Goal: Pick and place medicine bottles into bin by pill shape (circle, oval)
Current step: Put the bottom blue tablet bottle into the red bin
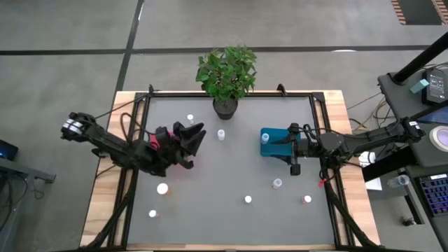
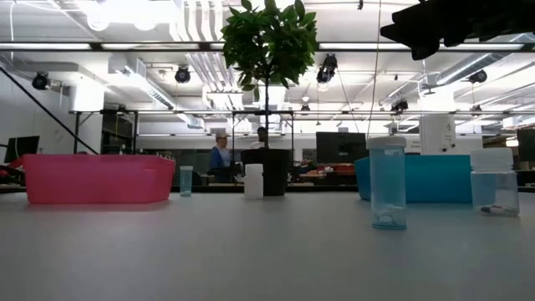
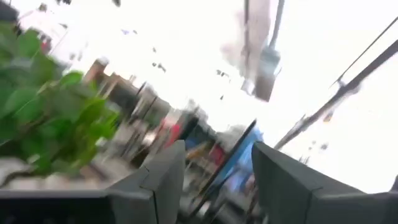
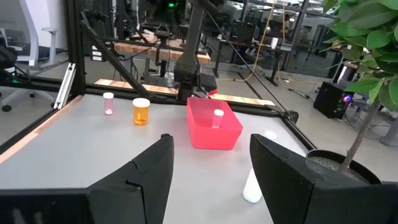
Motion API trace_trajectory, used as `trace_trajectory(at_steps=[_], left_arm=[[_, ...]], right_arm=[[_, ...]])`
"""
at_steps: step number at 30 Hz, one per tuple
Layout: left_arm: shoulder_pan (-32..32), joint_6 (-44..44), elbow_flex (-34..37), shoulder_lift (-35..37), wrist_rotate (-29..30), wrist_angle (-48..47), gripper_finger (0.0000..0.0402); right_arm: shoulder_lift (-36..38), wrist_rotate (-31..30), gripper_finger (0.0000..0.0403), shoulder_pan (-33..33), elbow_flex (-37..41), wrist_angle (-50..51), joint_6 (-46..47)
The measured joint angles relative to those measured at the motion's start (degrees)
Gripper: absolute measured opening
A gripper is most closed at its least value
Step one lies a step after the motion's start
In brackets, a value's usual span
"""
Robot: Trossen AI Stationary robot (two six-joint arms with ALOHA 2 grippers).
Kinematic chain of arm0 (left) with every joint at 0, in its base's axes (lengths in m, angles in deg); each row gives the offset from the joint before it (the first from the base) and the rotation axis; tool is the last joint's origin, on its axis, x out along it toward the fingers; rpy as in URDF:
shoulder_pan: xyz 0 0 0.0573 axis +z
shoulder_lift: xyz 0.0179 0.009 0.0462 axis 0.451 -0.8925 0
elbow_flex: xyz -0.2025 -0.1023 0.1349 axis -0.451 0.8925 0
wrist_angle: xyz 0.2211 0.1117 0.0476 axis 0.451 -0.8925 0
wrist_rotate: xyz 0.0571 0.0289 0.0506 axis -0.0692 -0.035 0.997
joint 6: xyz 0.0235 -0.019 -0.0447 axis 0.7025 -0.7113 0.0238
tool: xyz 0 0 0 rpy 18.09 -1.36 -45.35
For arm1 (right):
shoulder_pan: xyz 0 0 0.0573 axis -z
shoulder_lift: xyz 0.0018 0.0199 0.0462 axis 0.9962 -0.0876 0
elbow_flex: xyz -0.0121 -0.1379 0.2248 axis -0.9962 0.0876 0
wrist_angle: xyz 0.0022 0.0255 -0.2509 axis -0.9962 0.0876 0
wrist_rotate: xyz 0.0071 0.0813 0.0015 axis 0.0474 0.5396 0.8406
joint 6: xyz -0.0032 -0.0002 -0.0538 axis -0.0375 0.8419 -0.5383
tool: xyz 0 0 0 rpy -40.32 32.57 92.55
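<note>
Left end effector [image 1: 194, 134] hovers above the red bin [image 4: 213, 130], fingers parted with nothing between them, its wrist camera tipped up toward the ceiling. Right end effector [image 1: 294, 148] sits over the teal bin [image 1: 270, 143] at the tabletop's [image 1: 231, 217] right side, fingers [image 4: 287, 174] apart and empty too. Nearest in the low view, a clear medicine bottle [image 2: 388, 182] stands upright, another clear one [image 2: 493, 183] just right of it. Behind them, the teal bin; across on the left, the red bin with a small bottle [image 2: 185, 181] beside it. A white bottle [image 2: 253, 181] stands by the black plant pot [image 2: 267, 171]. From above, more bottles lie scattered along the front, an orange one [image 1: 162, 188] at front left
</note>
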State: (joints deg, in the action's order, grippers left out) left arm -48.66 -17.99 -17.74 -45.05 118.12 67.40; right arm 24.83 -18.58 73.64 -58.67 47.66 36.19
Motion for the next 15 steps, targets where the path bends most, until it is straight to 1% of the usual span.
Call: trace_trajectory(at_steps=[2,5,10,15], left_arm=[[0.4,1.9,-1.2,-2.7,0.0,5.8,0.0168],[1.5,3.5,-3.9,-6.3,1.5,9.4,0.0168],[3.1,6.4,-9.7,-10.2,8.1,8.3,0.0168],[3.3,6.5,-15.2,-14.4,9.0,2.4,0.0168]], right_arm=[[0.0,-0.5,0.0201,0.0,0.0,0.0,0.7],[-0.3,-1.8,0.0201,0.0,0.0,0.0,0.7],[-0.4,-2.9,0.0201,0.0,0.0,0.1,0.7],[-0.4,-2.9,0.0201,0.0,0.0,0.1,0.7]])
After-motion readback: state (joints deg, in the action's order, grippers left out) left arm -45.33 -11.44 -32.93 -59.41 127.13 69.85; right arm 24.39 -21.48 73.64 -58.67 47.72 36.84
